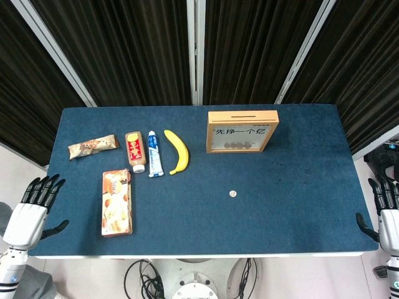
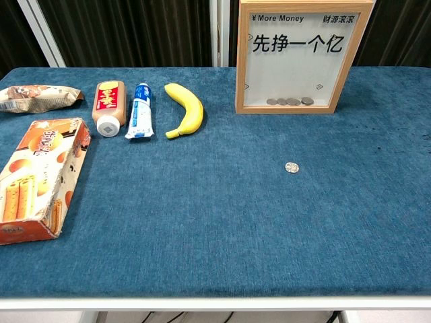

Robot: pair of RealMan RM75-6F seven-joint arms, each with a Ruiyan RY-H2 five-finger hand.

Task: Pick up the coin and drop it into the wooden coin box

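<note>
Head view is showing the left hand (image 1: 36, 202) waiting off the table's (image 1: 293, 205) near-left corner, fingers spread and holding nothing. Moving right, a snack packet, a biscuit box (image 1: 116, 202), a bottle (image 1: 135, 151), a tube (image 1: 154, 153) and a banana (image 1: 177, 151) are lying in the left half. The coin (image 1: 233, 194) is sitting untouched right of centre, with the wooden coin box (image 1: 242, 131) standing farther back, several coins already inside. The right hand (image 1: 383, 208) is idling empty past the right edge, fingers apart. Nothing is done; picking and dropping are both remaining.
</note>
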